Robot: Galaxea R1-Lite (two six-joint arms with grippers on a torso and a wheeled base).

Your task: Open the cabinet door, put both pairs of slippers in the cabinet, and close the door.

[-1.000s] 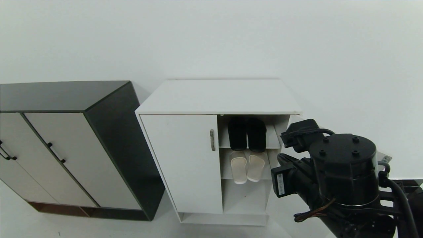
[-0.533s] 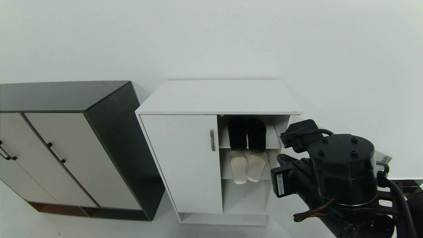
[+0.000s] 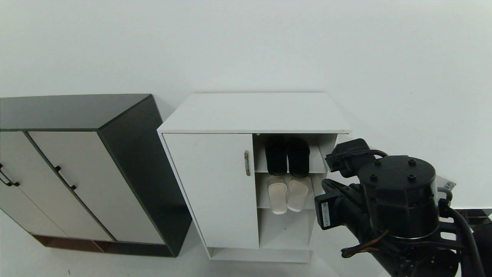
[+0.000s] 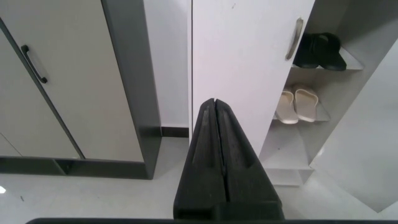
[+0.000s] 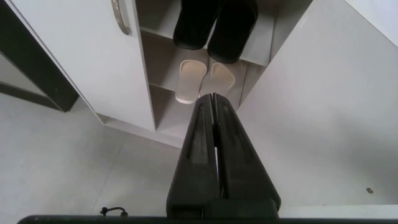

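The right gripper (image 5: 213, 98), pressed together on nothing, is held before the white cabinet (image 3: 253, 111). The open door (image 5: 326, 81), plain white and upright, is swung out from the cabinet's right edge, so the right arm is judged nearer than the left gripper (image 4: 215, 102), likewise pressed together. Deeper inside, the black slippers (image 3: 287, 156) are seen on the cabinet's top shelf, the white slippers (image 3: 288, 191) below them.

Bright, even light falls from above onto the white cabinet (image 3: 253, 111), and its top is the palest surface. A faint, soft shadow lies on the wall (image 3: 246, 46) just left of it. Its upper shelf (image 3: 316, 158) sits dim under the top. In the head view its uprights slant inward toward the floor.
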